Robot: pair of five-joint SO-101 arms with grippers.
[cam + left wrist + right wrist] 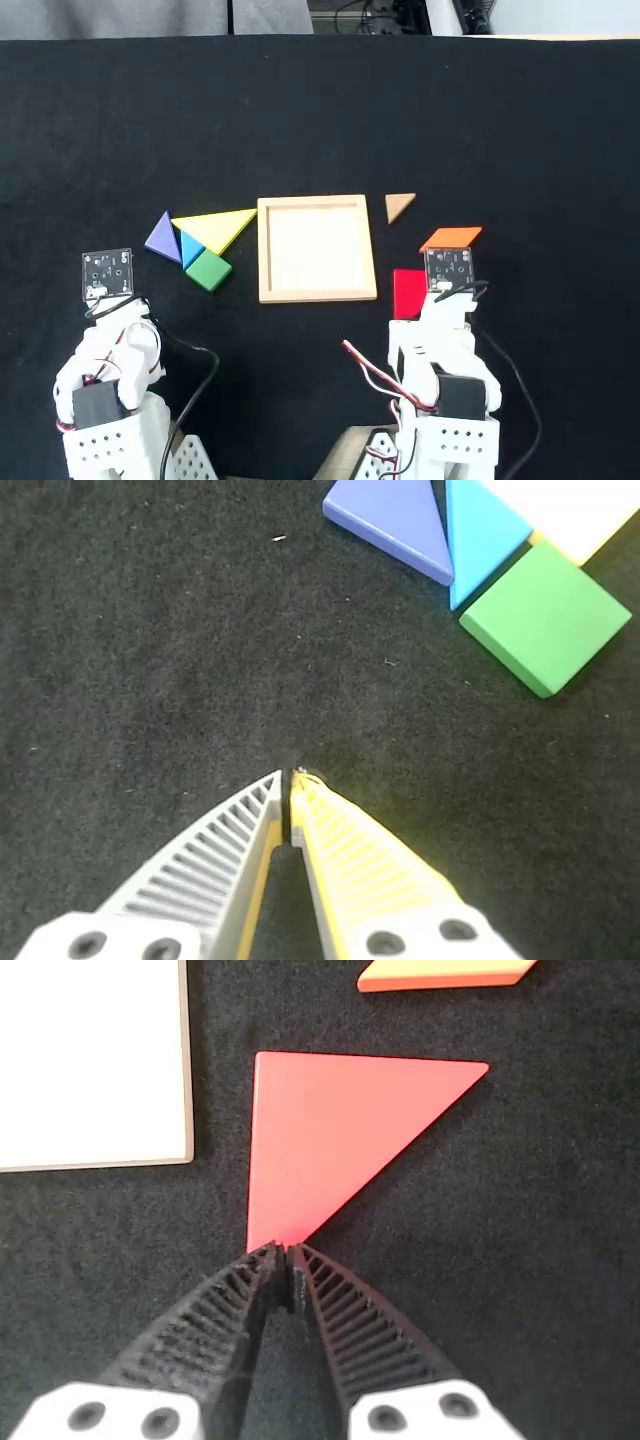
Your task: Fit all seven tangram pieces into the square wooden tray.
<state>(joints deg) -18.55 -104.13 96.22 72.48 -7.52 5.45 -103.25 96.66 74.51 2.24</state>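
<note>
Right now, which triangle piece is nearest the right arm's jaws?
The red triangle: its corner lies just ahead of those shut jaws. The tan triangle is farther off; the rest lie across the tray.

White arms [440, 360], black cables [203, 349], left claw [290, 776] grey and yellow, right claw [283, 1250] black

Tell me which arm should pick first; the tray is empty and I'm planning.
Right, probably: the right hand, shut, sits at a corner of the red triangle, beside the tray; the left hand is over bare cloth, short of the green square.
</note>
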